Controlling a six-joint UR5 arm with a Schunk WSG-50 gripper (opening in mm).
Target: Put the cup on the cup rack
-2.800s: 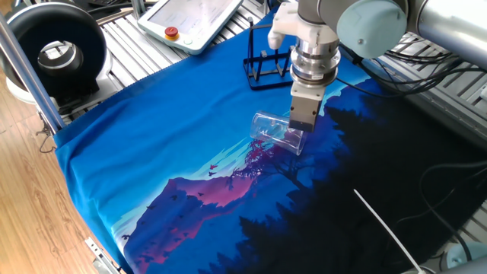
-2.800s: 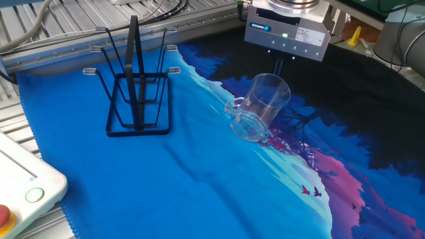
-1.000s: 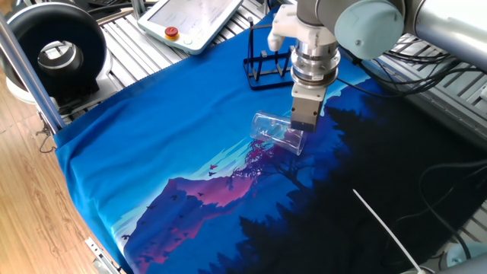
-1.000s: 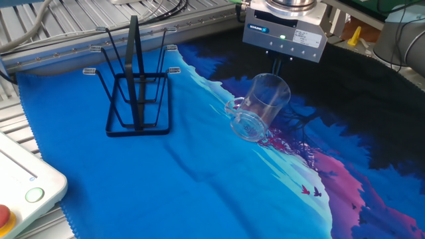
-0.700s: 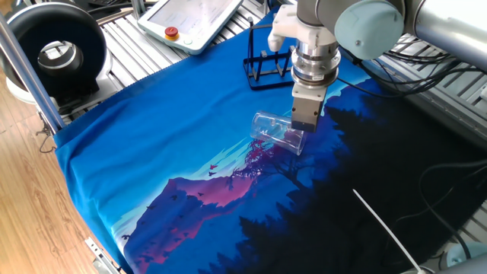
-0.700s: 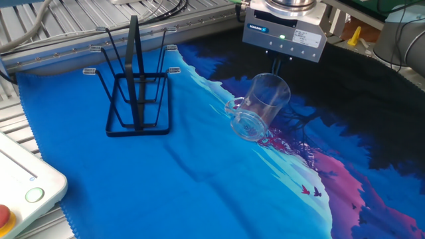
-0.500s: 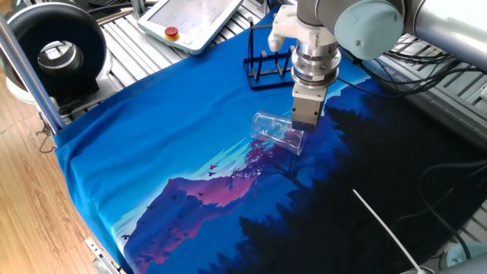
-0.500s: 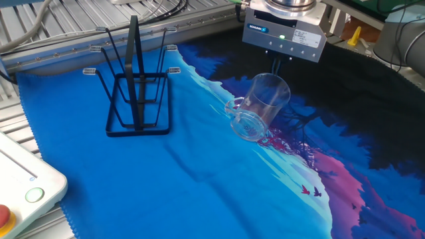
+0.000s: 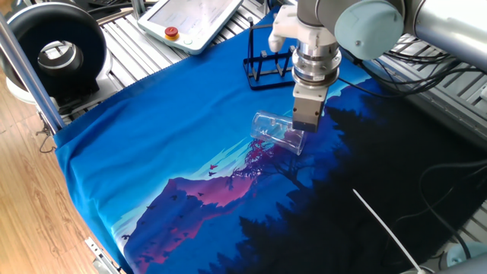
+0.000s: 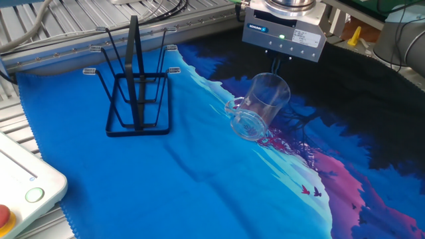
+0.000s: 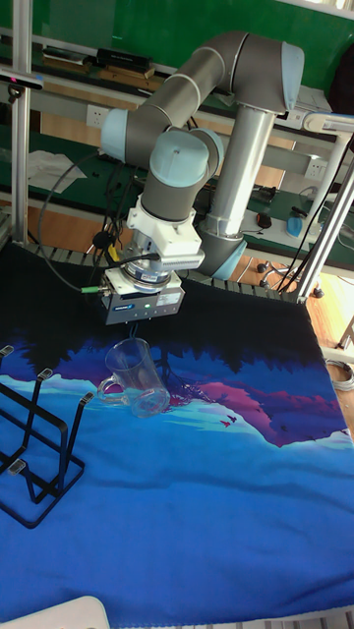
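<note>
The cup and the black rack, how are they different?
The cup is clear glass; the cup rack is black wire. The cup is tilted, with the gripper at its rim; the rack stands upright, away from the gripper. Both are on the blue cloth.

I'm looking at a blue mountain-print cloth (image 9: pixel 175 152) spread over the slatted metal table (image 9: pixel 129 34), wood floor (image 9: pixel 30 205) beside it, and a green wall (image 11: pixel 147 25) behind some workbenches (image 11: pixel 69 84)

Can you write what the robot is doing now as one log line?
gripper: over cup, jaws state unclear | cup: tilted on cloth | cup rack: no cup on it
</note>
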